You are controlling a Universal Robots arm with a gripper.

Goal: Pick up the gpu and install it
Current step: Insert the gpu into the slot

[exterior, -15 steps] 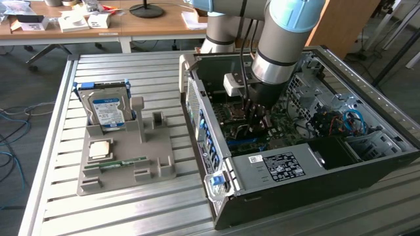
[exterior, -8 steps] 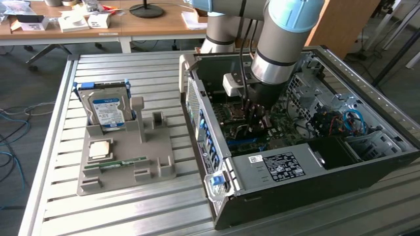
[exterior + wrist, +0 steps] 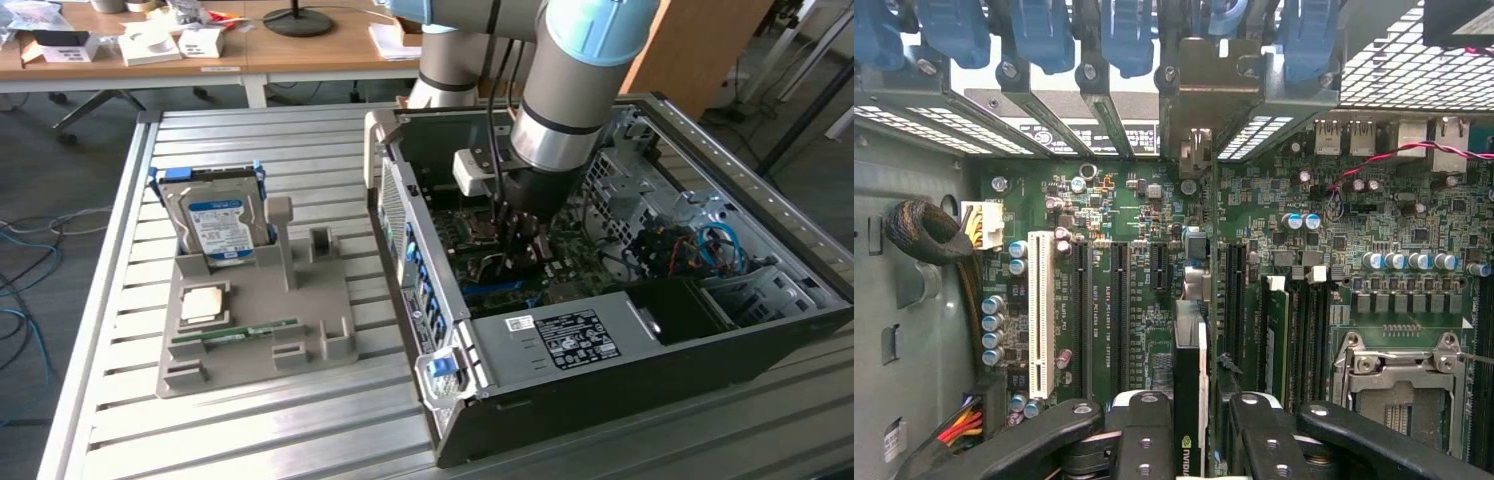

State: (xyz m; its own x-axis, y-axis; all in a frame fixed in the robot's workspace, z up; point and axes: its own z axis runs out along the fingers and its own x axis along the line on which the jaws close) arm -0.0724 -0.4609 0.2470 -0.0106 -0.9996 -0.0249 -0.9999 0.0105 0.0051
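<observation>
Wrist view: claw clamped on gpu, edge-on above motherboard slots; exterior view adds hard drive on the surface.

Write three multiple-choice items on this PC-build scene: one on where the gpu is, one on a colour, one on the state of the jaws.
1. Where is the gpu?
A. On the grey tray
B. Inside the case, over the motherboard
C. On the wooden desk

2. What colour is the long slot beside the black slots?
A. White
B. Red
C. Green

3. What are the jaws doing?
A. Standing wide open, empty
B. Closed on the gpu's edge
C. Closed on the hard drive

Answers:
1 B, the card stands edge-on above the motherboard.
2 A, it is plainly white.
3 B, the gripper clamps the card between its black fingers.
</observation>
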